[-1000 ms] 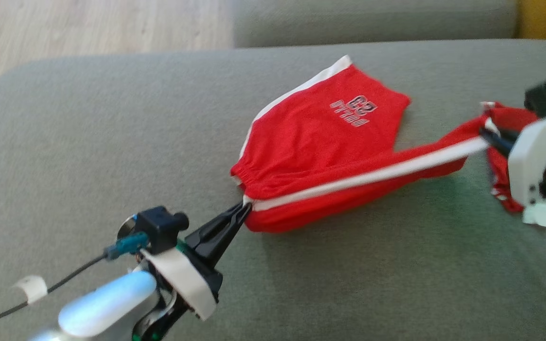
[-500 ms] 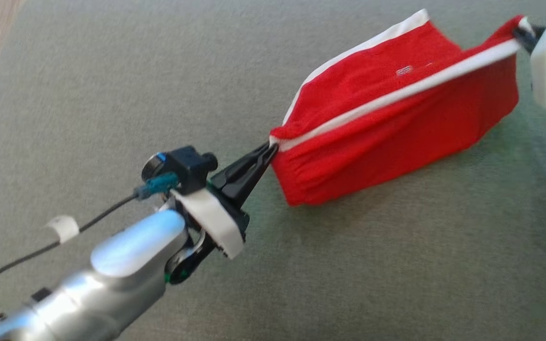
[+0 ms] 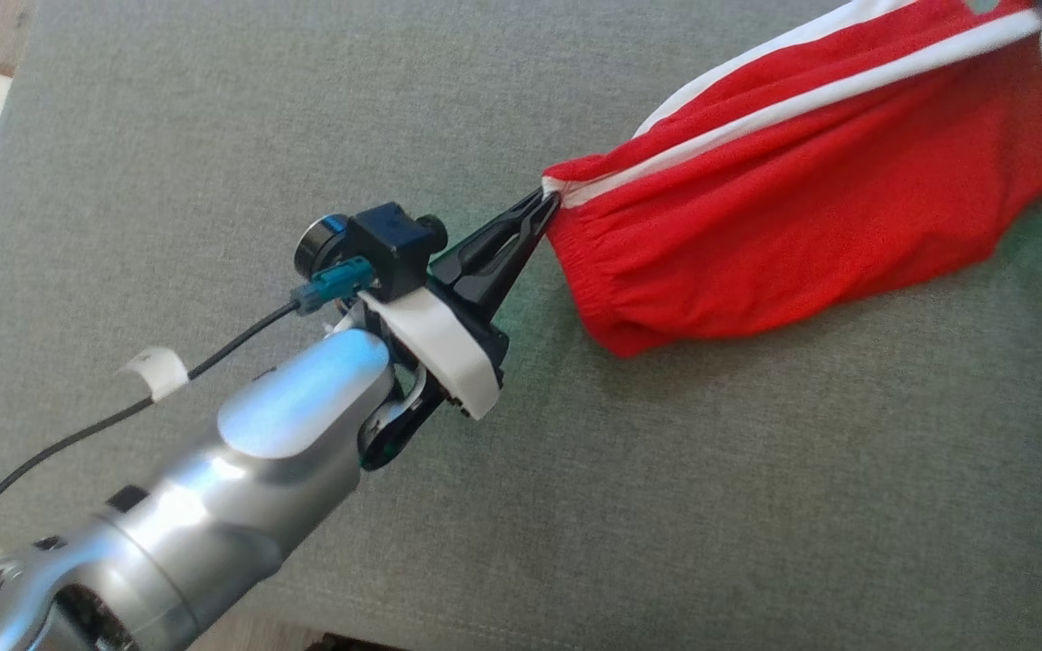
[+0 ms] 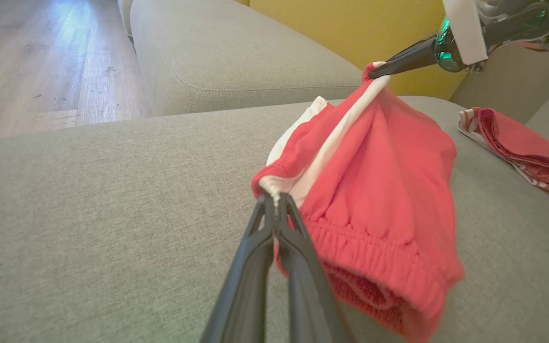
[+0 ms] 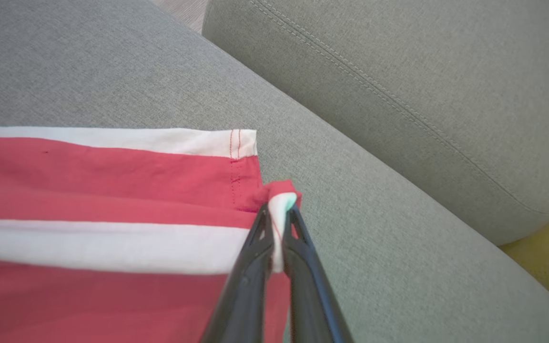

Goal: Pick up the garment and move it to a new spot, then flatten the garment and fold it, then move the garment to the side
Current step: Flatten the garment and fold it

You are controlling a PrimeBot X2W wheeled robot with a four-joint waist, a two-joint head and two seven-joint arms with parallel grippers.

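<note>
While taut between both arms' fingers (image 3: 494, 258), garment (image 3: 801, 208)

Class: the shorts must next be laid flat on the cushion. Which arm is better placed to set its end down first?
Probably left: the left gripper pinches the shorts at the waistband corner, low near the cushion; the right gripper holds the hem end higher.
</note>
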